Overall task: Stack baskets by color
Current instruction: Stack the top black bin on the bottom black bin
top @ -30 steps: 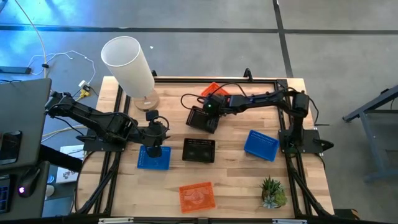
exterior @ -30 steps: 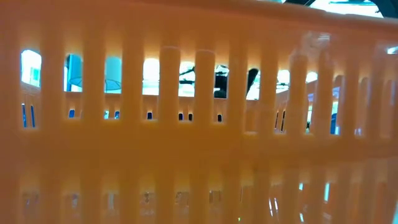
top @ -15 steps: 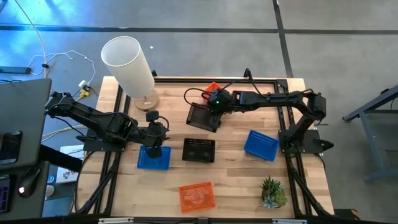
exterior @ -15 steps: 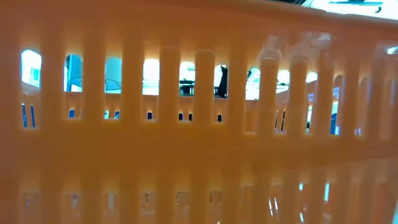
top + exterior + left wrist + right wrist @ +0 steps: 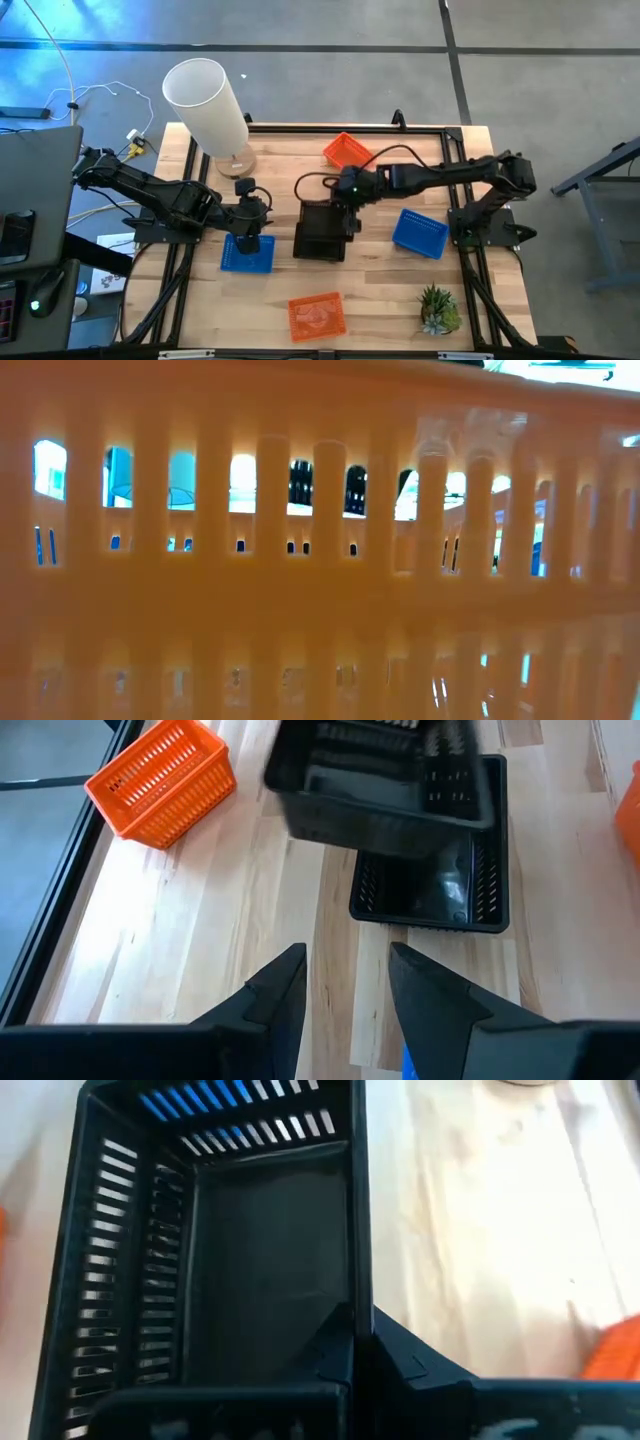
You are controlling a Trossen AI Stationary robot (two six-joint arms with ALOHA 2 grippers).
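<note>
My right gripper (image 5: 346,203) is shut on a black basket (image 5: 325,218), which hangs just above a second black basket (image 5: 320,243) lying at the table's middle. The left wrist view shows both, the held black basket (image 5: 380,780) over the lying one (image 5: 430,890). My left gripper (image 5: 345,985) stands open over a blue basket (image 5: 246,254) without touching it. Another blue basket (image 5: 420,232) lies to the right. One orange basket (image 5: 347,150) sits at the far side, and another (image 5: 317,315) near the front edge. My right gripper holds the black basket by one side wall (image 5: 358,1295), one finger inside the basket and one outside. The fingers come slanting down from the table's right and far side. The basket is lifted clear, its open side up, over the lying black basket.
A tall white cylinder (image 5: 205,100) stands at the far left corner and a small green plant (image 5: 438,310) at the near right. The orange basket's wall (image 5: 300,610) fills the low view. Bare wood lies between the baskets.
My right gripper has carried the black basket up and toward the table's near edge, away from the far orange basket, until it hangs over the lying black basket. The gripper has turned somewhat on the way.
</note>
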